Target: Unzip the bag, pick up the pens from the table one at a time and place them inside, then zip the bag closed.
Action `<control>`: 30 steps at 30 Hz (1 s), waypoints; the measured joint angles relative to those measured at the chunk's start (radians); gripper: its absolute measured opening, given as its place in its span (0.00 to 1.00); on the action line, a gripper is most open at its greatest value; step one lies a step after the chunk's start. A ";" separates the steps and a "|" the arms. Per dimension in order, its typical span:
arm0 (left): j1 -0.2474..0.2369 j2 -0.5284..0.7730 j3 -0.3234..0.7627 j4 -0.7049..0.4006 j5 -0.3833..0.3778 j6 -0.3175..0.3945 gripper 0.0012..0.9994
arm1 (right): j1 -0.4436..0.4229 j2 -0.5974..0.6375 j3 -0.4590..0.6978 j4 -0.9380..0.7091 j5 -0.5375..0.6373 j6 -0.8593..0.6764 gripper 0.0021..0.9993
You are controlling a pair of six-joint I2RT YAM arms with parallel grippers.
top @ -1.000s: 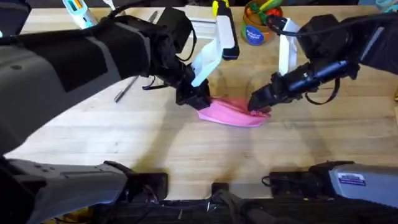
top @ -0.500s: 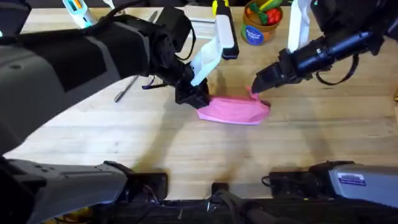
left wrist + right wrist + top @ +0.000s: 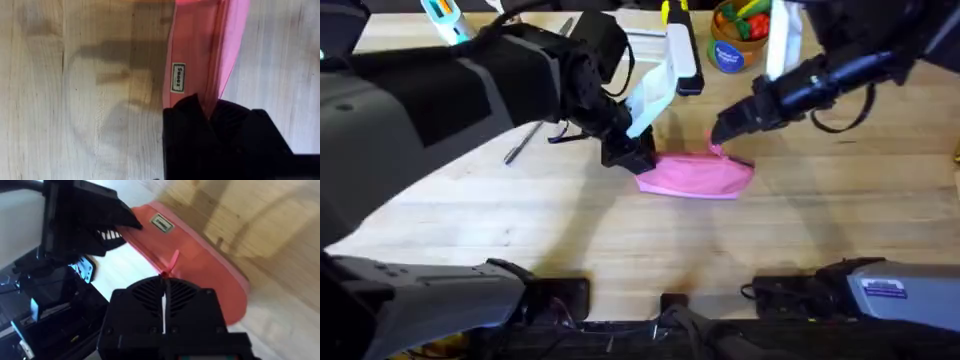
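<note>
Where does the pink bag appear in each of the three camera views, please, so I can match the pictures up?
Overhead: the pink bag lies on the table at centre, between the left claw and the right claw.
Left wrist: it runs from the top edge down to the claw's fingers, right of centre.
Right wrist: it crosses the middle diagonally, just beyond the claw.
Shared landmark: the bag's small white label, also seen in the right wrist view.

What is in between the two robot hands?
The pink bag lies between the left gripper and right gripper, seen in the overhead view.
</note>
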 joint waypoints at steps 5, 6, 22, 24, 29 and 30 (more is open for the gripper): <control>0.000 0.000 0.000 0.000 0.000 0.000 0.04 | 0.082 0.089 0.003 0.111 -0.066 0.034 0.03; 0.000 0.000 0.000 0.000 0.000 0.000 0.04 | 0.100 0.112 0.004 0.132 -0.082 0.045 0.03; 0.003 0.000 0.000 -0.011 -0.015 0.000 0.04 | 0.205 0.260 0.014 0.310 -0.228 0.216 0.03; 0.003 0.000 0.000 -0.011 -0.014 0.000 0.04 | 0.199 0.259 0.020 0.299 -0.227 0.221 0.03; 0.003 0.000 0.000 -0.011 -0.014 0.000 0.04 | 0.166 0.238 0.079 0.167 -0.130 0.208 0.58; 0.003 0.000 0.000 -0.011 -0.014 0.000 0.04 | 0.154 0.230 0.098 0.135 -0.101 0.196 0.71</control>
